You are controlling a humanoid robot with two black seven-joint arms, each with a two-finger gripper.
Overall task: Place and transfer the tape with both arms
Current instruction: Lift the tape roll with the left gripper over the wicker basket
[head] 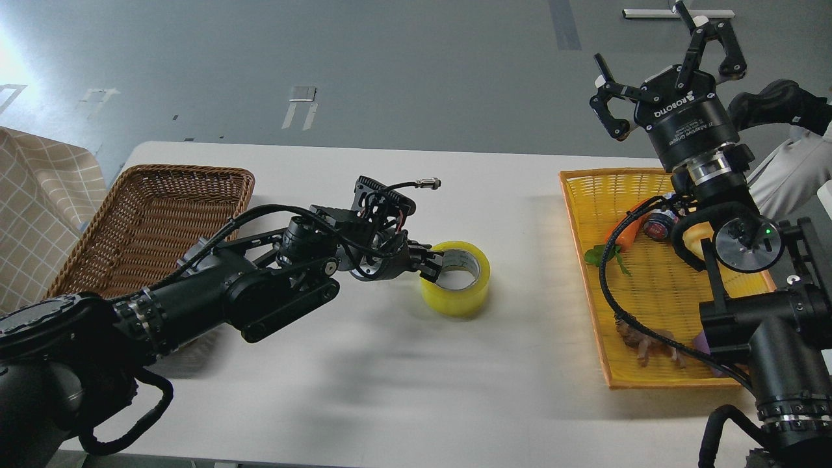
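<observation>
The tape [456, 291], a wide yellow roll with a grey-white core, is at the middle of the white table [403, 383]. My left gripper [434, 265] reaches in from the left and is shut on the roll's near-left wall, with one finger inside the core. I cannot tell whether the roll rests on the table or is just off it. My right gripper [647, 49] is open and empty, raised high at the upper right above the far end of the yellow tray [588, 273].
A brown wicker basket [153, 224] stands at the left of the table. The yellow tray at the right holds a toy carrot [621, 234], a brown toy [643, 341] and other small items, partly hidden by my right arm. A checked cloth [39, 201] lies at far left.
</observation>
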